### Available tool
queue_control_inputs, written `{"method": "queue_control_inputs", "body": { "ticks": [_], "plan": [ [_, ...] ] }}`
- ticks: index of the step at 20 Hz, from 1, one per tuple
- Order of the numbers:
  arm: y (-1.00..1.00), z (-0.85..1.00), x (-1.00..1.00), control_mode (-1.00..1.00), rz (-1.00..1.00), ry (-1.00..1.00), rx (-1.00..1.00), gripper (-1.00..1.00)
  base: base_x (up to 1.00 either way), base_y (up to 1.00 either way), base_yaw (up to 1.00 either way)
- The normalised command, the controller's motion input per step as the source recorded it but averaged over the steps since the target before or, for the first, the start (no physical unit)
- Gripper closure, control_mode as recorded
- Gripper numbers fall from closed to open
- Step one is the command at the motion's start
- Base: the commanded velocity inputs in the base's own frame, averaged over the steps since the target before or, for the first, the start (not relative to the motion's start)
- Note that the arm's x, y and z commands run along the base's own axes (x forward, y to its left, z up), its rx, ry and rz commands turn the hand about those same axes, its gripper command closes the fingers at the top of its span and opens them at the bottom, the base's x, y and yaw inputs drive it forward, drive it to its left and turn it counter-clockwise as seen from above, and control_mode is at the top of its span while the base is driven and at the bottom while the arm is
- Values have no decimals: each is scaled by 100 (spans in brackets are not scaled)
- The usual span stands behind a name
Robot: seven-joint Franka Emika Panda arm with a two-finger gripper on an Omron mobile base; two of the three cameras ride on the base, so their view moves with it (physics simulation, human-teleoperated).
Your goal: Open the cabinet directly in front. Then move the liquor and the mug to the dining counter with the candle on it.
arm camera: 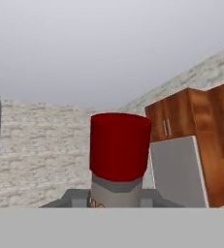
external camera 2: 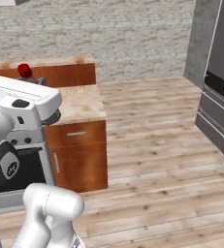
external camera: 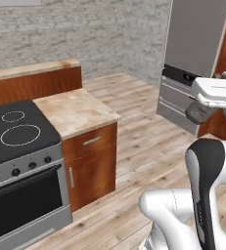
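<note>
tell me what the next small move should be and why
Probably keep carrying the liquor level toward the dining counter. Its red cap stands upright in the tool, apparently gripped, and the base views show a stove, floor and a small worktop, no candle yet.

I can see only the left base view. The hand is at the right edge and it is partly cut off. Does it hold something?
Observer: Yes. In the hand view the liquor stands upright between the fingers of the gripper, red cap on top.
Operator: What is behind the bottle there?
Observer: Wooden wall cabinets above a grey appliance front, with a brick wall to their left.
Operator: Does the right base view show the bottle too?
Observer: Just its red cap, above the white hand.
</note>
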Motion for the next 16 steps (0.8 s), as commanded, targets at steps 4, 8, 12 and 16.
{"method": "queue_control_inputs", "body": {
  "ticks": [4,8,12,16],
  "plan": [
    [0,0,0,100,0,0,0,100,69,-24,33],
    [0,0,0,100,0,0,0,100,97,-94,25],
    [0,0,0,100,0,0,0,100,100,-100,13],
    [0,0,0,100,0,0,0,100,100,-100,12]
  ]
}}
